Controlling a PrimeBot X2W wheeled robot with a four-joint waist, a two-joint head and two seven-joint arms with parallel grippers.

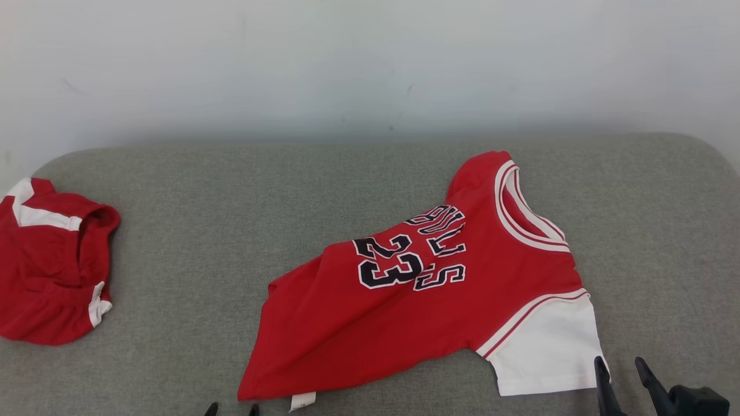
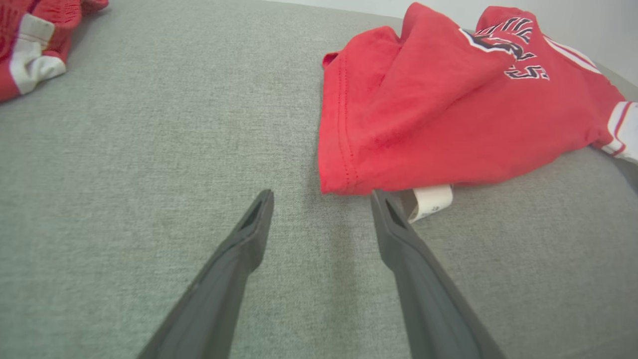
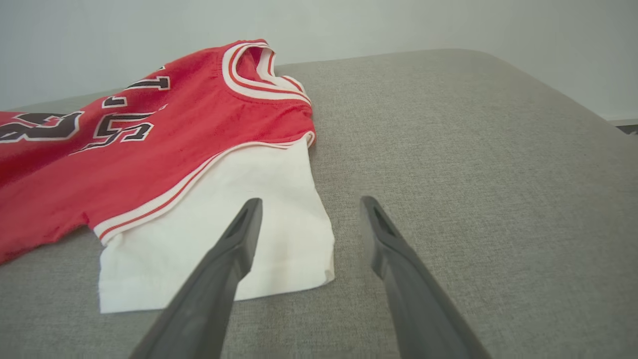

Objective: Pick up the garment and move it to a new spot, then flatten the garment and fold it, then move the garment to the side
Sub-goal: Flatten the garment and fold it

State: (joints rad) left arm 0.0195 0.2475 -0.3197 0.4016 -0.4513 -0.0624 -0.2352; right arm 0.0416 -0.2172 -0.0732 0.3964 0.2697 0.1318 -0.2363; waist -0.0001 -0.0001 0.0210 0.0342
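Along the bottom edge of the head view, our left pincer [image 1: 232,410] shows only its two tips. The left wrist view has its fingers standing apart with nothing between them, one tip just beside the white label [image 2: 431,199] that pokes out under the near hem corner of the red shirt [image 2: 423,114]. Our right pincer [image 1: 620,363] sits at the lower right, likewise spread and empty, one tip over the outer edge of the white sleeve [image 1: 549,346], the other over the bare grey cushion [image 1: 202,231]. The shirt lies printed side up across the centre-right of the frame, collar toward the upper right, hem toward the lower left. Its hem end is humped and creased, and we cannot see the far sleeve. We judge flattening to be the step in hand. To do it well, we would pinch the hem corner low with the left, pinch the sleeve side with the right, and draw them apart along the cushion. A second red garment [image 1: 52,271] lies well apart at the left edge.
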